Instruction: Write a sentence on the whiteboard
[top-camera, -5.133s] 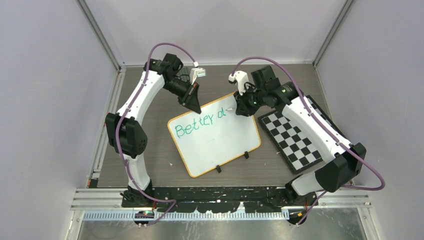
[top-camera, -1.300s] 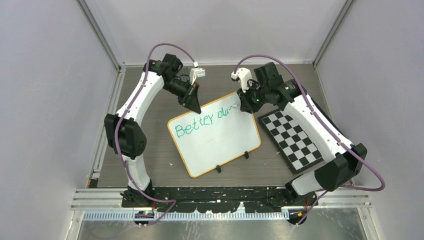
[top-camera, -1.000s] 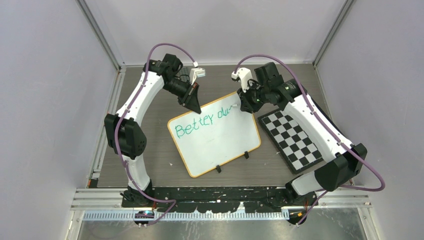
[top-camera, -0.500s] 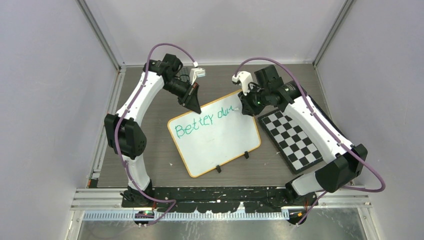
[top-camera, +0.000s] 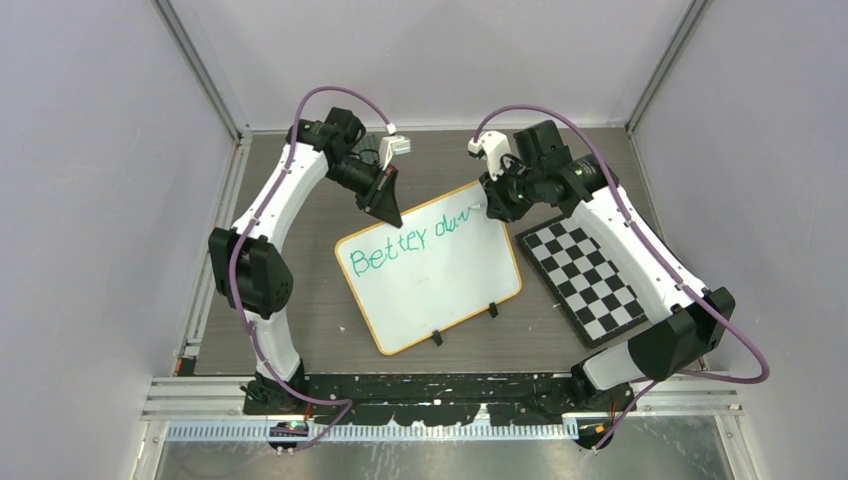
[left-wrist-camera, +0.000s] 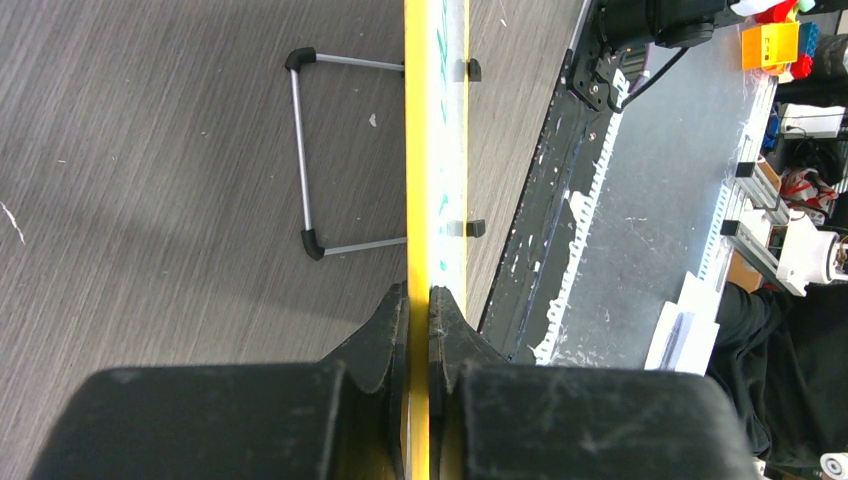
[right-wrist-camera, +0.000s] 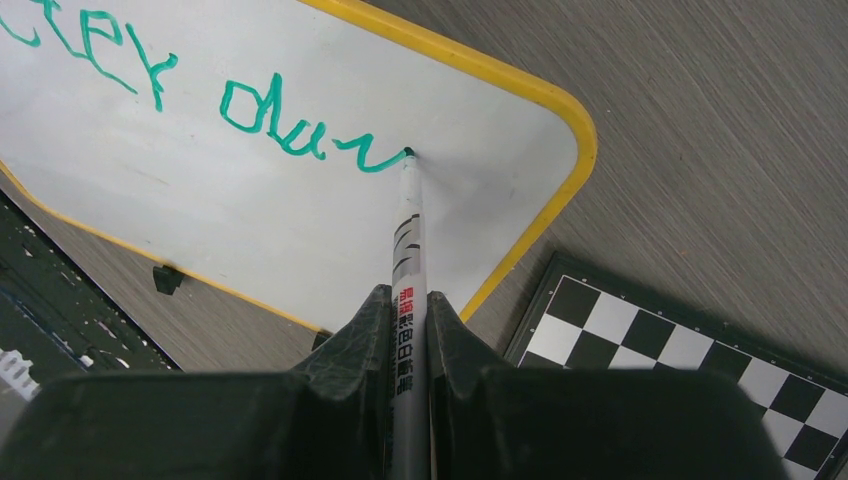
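Found whiteboard (top-camera: 430, 268) at centre of the top view on dark wood-grain desk (top-camera: 300, 310), long side slanting up toward the right. Noted yellow-orange rim and two black clip feet (top-camera: 437, 338) on its lower edge. Read sentence (top-camera: 400, 245) in green across the board's upper part: one line only, roughly "Bettey", then "da" and a wavy stroke; incomplete.

Found left end effector (top-camera: 388, 213) at the board's upper-left rim, closed narrow on that rim with one finger on either face; confirmed edge-on in the left wrist view. Noted wire stand (left-wrist-camera: 310, 150) left of the rim in that view, over the desk; could not tell whether the board leans on it.

Found right end effector (top-camera: 492, 207) over the board's upper-right corner, clamped tight around a marker (right-wrist-camera: 407, 240), its printed white barrel running out between the fingers toward frame centre. Observed green tip touching the board at the end of the wavy stroke, near the rounded corner.

Noted checkerboard (top-camera: 585, 280) flat on desk at right of frame, just beside the whiteboard's right rim.
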